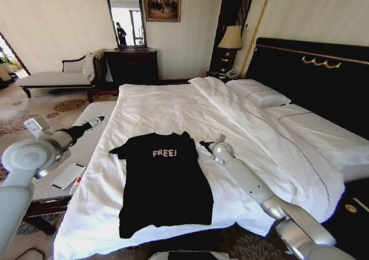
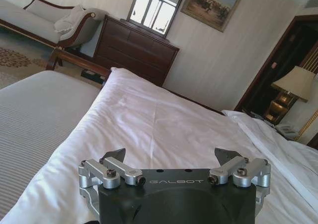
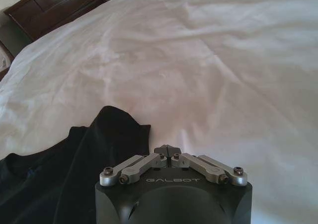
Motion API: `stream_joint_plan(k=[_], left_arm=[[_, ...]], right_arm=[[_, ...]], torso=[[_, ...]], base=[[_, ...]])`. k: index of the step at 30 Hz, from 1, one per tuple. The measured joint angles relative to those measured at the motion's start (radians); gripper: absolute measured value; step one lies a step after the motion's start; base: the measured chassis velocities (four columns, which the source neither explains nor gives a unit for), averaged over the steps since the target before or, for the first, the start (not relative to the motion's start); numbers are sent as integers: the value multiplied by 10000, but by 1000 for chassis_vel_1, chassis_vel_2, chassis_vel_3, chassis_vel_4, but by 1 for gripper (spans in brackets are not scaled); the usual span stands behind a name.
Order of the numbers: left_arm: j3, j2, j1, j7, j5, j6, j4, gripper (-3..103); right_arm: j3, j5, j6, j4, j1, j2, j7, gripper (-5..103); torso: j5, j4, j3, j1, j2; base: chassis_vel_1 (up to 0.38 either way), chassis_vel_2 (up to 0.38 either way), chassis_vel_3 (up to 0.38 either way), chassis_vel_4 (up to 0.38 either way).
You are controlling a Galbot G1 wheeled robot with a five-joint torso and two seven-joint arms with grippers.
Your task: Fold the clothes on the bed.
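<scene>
1. The black T-shirt [image 1: 164,182] lies flat and face up on the white duvet of the bed [image 1: 173,107]. Its "FREE!" lettering is readable, its collar points toward the far side of the bed, and its hem is near the long side edge closest to the robot. It looks spread out and not yet folded, so I judge the folding has barely begun.

2. The right claw [image 1: 203,144] sits low over the duvet just beside the T-shirt's sleeve on the robot's right, about level with the collar. In the right wrist view the right claw [image 3: 168,150] has its fingertips pressed together with nothing between them, and the sleeve edge of the T-shirt [image 3: 94,149] lies just beside it. That placement suits taking hold of the sleeve or shoulder, though no cloth is gripped now.

3. The left claw [image 1: 99,120] hangs off the T-shirt's other side, out past the bed edge and well apart from the cloth. In the left wrist view its fingers [image 2: 117,154] stand wide apart with only duvet beyond them. It seems staged for the opposite shoulder, so both sides could be lifted evenly.

4. No box, basket or other container holds anything near the T-shirt; the bed alone carries it.
</scene>
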Motion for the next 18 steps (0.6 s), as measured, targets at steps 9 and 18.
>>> stream_joint_plan(k=[9, 18], left_arm=[[-99, 43, 112, 18, 32, -28, -58, 100], [-49, -63, 183, 24, 173, -38, -103, 100]], right_arm=[[556, 1047, -486, 296, -510, 15, 904, 19], [930, 1789, -385, 554, -875, 220, 883, 52]], torso=[[0, -2, 1, 0, 0], [-3, -3, 0, -1, 1]], base=[[0, 0, 0, 0], [0, 0, 0, 0]])
